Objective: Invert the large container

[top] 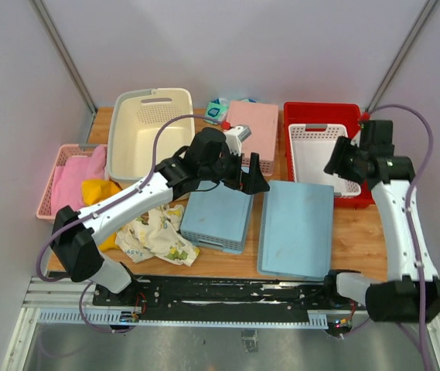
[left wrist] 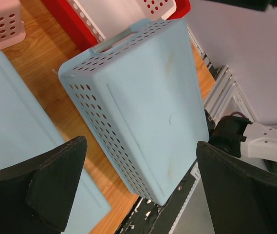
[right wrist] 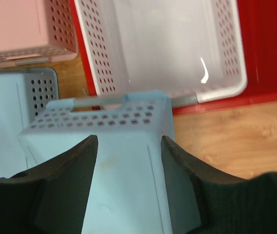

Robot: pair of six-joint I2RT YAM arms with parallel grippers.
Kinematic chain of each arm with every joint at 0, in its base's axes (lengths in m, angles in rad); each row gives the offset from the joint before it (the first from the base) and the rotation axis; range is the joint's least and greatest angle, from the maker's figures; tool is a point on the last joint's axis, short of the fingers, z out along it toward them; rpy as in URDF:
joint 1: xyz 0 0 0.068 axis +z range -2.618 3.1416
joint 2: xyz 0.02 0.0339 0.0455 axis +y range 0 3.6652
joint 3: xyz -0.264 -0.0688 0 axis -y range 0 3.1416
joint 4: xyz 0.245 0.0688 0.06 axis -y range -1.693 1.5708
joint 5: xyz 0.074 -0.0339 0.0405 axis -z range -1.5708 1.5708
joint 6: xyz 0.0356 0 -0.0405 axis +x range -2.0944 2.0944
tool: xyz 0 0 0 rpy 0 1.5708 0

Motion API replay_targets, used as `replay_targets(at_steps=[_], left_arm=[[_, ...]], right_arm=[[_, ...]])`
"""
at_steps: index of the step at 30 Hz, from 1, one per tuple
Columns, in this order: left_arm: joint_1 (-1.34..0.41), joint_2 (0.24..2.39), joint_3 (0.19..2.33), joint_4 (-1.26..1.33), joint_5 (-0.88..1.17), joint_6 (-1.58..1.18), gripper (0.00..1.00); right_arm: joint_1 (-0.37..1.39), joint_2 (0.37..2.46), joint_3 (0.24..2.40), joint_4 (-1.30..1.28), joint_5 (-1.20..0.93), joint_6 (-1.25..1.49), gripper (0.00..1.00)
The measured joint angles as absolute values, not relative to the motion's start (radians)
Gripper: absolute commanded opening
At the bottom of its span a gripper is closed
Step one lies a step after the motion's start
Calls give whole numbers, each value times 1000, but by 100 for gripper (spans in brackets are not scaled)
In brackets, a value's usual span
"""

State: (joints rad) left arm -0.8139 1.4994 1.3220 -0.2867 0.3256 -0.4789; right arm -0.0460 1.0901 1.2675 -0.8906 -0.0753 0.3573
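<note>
The big cream tub (top: 138,135) sits open side up near the back left corner of the surface (top: 355,239), and both hands are away from it. The left hand (top: 255,175) is spread wide and holds nothing, up in the air over the small blue basket (top: 218,216) and the big blue basket (top: 297,228), which lie bottom up in the middle. The right hand (top: 342,167) is half open and holds nothing, up by the white basket (top: 312,154) inside the red tray (top: 320,112) at the back right corner
</note>
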Motion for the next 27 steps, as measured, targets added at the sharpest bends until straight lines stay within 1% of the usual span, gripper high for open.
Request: replay_targets(at_steps=[2,6,15,20,24,26,27], left_arm=[[-814,1501,1322,-286,322,-479,99],[-814,1501,1330,-293,302,-476,99],[-814,1501,1360,-329,241,-452,99],[-814,1500,1369,-343,213,-443,99],[-814,1495,1369,-347,196,-436,99],[-814,1493,1369,-347,192,-431,99],[-814,1493,1369,-347,191,-430,99]], right_arm=[[-2,1201,1322,-857,-59,331,56],[72,1440,1509,-824,-44,278,56],[121,1927,1872,-851,-3,179,60],[155,2069,1955,-875,-2,155,62],[171,2146,1968,-886,8,144,62],[178,2182,1971,-890,13,135,60],[181,2199,1972,-890,18,130,57]])
